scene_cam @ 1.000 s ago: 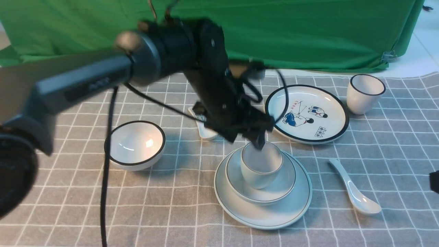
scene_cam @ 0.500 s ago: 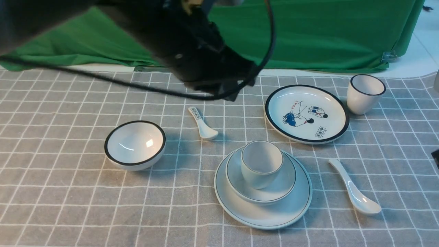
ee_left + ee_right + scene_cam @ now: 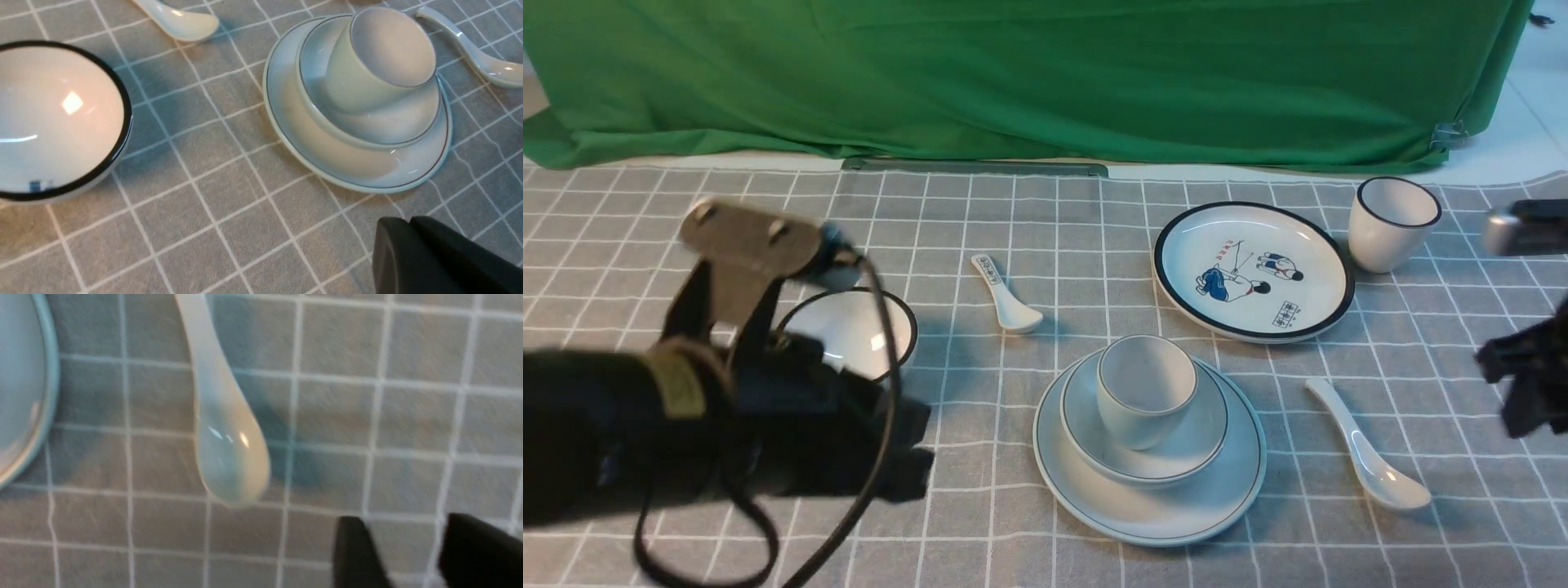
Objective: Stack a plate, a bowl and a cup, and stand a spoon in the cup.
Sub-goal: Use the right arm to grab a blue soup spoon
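Left gripper [image 3: 408, 245] is raised over the near-left of the tablecloth [image 3: 1013, 523], fingers pressed together, nothing in them, well clear of the stack. The stack looks done, mid-cloth toward the near edge: cup [image 3: 1143, 400] upright in the bowl [image 3: 1201, 441], bowl on the plate [image 3: 1176, 514]. All three are pale bluish glaze with thin dark rim lines. The spoon [image 3: 1368, 453] lies flat just right of the plate, not touching it, scoop toward the near edge and handle angled away. Right gripper [image 3: 406, 522] is by the right edge, jaws spread and empty, tips near the scoop but off it. Step in hand, as I read it, is picking up the spoon. Take it across the narrow handle, not the rounded scoop: the glossy ceramic looks slick. Then lower it scoop-down, centred, since the cup only rests loose in the bowl and could tip. Further back: black-rimmed bowl [image 3: 866, 331], short spoon [image 3: 1005, 298], cartoon plate [image 3: 1258, 229], black-rimmed cup [image 3: 1388, 224], green backdrop [image 3: 1045, 73].
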You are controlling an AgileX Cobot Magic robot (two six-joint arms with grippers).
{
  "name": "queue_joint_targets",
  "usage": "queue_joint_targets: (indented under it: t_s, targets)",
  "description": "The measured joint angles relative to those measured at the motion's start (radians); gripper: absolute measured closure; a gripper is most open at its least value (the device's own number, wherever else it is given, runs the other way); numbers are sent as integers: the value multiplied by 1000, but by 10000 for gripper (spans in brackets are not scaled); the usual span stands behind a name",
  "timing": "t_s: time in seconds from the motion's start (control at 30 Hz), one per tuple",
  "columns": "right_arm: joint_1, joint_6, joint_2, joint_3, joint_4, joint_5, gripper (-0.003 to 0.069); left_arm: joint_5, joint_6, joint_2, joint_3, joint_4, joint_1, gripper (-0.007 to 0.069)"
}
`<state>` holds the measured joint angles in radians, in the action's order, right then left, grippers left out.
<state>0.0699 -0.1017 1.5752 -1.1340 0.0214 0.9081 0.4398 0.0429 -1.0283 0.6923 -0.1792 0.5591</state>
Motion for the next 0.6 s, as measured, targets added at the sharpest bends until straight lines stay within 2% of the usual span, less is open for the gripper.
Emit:
queue_joint_targets:
  t_s: [0.1,0.17,0.3,0.47,0.53,0.6]
  targets:
    - [58,-18,93,-58,3,-45,161,-24,-25,34,-50,0,0,616]
    - [91,-20,155,-107,6,-69,144,-27,-28,44,-63,0,0,616]
    - [139,-20,295,-198,10,-89,146,-23,-32,49,-63,-2,0,616]
    - [152,-19,403,-259,9,-90,153,1,-33,50,-63,-2,0,616]
    - [152,-15,419,-264,9,-99,169,4,-34,50,-65,-2,0,616]
    - [152,-13,438,-268,9,-115,224,7,-36,50,-65,-2,0,616]
